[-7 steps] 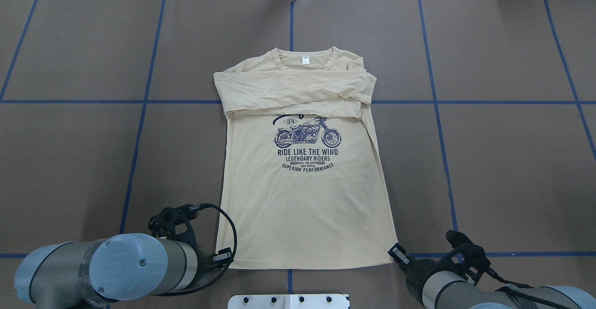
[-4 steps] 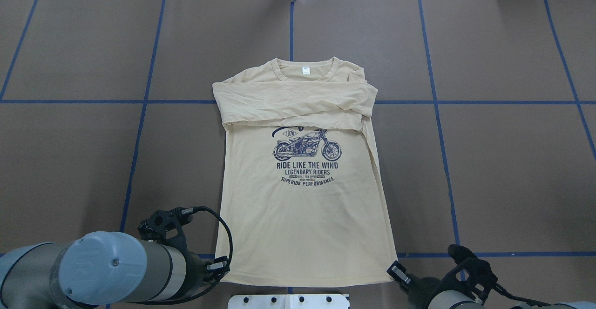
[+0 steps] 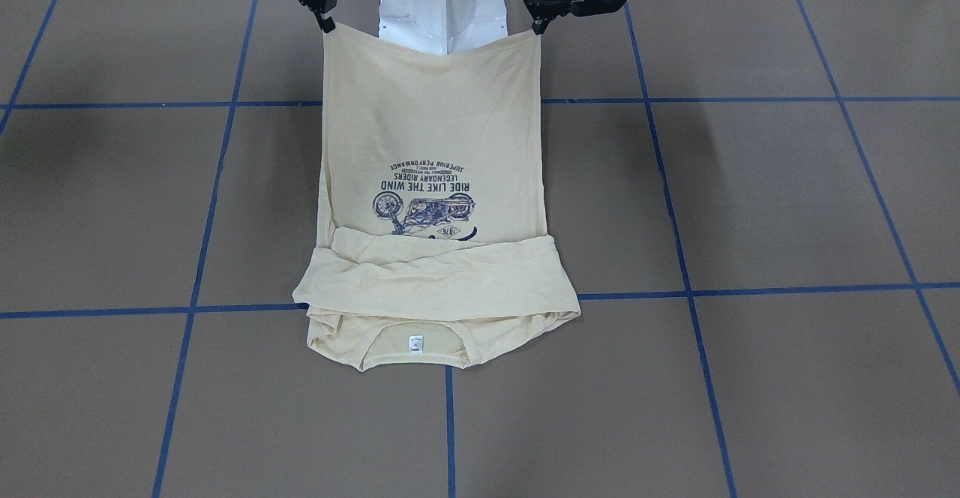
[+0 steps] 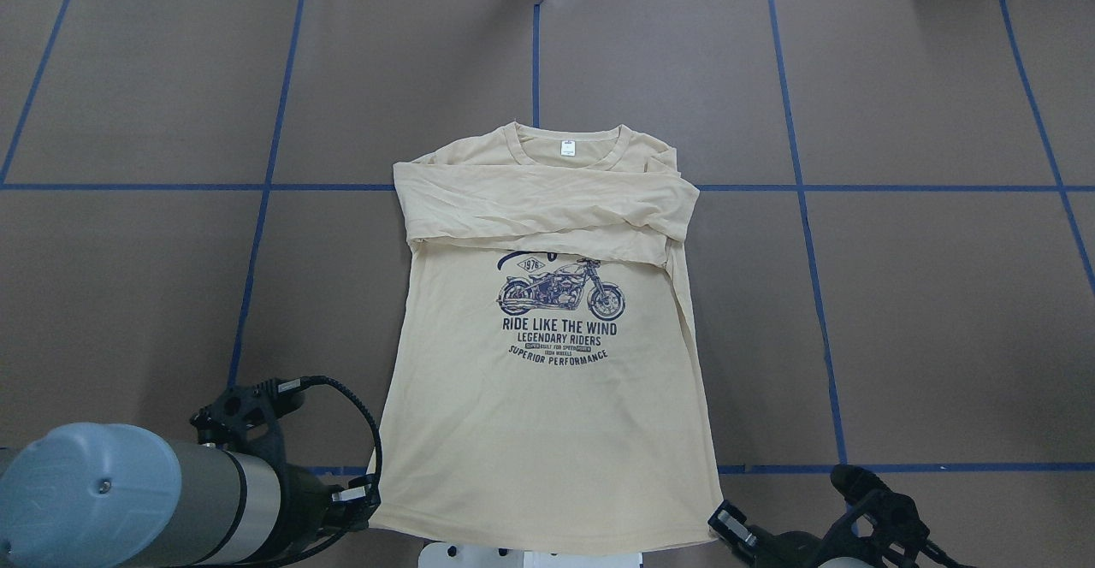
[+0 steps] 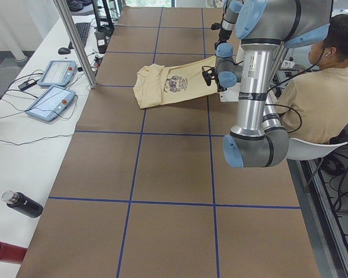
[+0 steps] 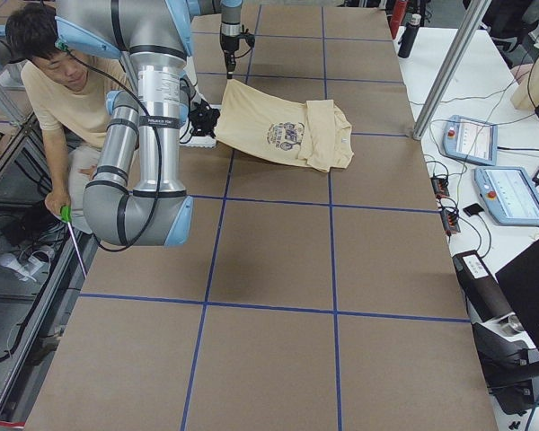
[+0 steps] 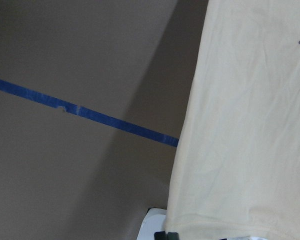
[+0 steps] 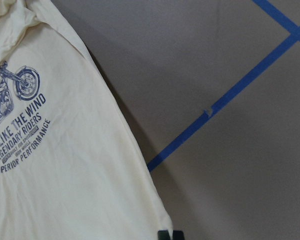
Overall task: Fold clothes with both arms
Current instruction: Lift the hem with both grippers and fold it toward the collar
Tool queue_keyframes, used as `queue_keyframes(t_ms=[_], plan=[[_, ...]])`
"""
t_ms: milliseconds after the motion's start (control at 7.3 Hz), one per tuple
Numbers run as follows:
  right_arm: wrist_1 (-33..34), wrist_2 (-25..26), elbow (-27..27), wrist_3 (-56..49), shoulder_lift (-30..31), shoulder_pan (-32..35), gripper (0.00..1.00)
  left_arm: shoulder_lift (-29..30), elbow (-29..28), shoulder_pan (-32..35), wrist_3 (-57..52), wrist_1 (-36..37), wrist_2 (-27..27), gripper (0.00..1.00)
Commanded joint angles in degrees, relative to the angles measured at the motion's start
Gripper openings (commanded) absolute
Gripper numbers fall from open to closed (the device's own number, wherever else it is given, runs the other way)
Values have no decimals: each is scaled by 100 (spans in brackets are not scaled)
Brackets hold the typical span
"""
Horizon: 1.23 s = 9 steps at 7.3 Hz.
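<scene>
The cream-yellow shirt (image 4: 547,414) lies front up, its sleeves folded across the chest above the navy motorcycle print (image 4: 560,290). The collar and its white neck label (image 4: 565,148) point away from me. My left gripper (image 4: 369,499) is shut on the hem's left corner. My right gripper (image 4: 721,527) is shut on the hem's right corner. In the front-facing view the left gripper (image 3: 537,28) and right gripper (image 3: 328,25) hold the hem of the shirt (image 3: 431,130) raised and taut in front of the pedestal. The collar end rests on the table.
The white pedestal base (image 3: 442,3) stands just behind the raised hem. Blue tape lines (image 4: 128,186) grid the brown table. An operator (image 5: 325,98) sits behind the robot. Teach pendants (image 5: 52,98) and bottles (image 5: 22,204) lie on the white bench beyond the table.
Both grippers have pulled back toward the robot base with the hem corners. The whole shirt has slid nearer, and the hem now reaches over the pedestal's edge.
</scene>
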<state>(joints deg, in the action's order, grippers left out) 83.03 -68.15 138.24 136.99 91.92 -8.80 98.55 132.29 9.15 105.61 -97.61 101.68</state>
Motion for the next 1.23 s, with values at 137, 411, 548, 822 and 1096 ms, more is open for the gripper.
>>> queue_keyframes(t_ms=[137,411,548,822,1096], plan=[[82,-1333,-7,-460,-270,1514,0,357,-132,988,-943,-13,463,0],[309,-1946,-601,-1336,-1075,2510,0,1012,-1033,1867,-2160,4,991,0],[458,-2278,-971,-1724,-1472,3019,0,1356,-1639,2314,-2298,-4,1246,0],[460,-2939,-1700,-2628,-2009,4031,0,1710,-2170,2720,-2396,-109,1266,0],[407,-3045,-2815,-3193,-2650,4665,0,1738,-2373,3223,-3105,-161,1284,0]])
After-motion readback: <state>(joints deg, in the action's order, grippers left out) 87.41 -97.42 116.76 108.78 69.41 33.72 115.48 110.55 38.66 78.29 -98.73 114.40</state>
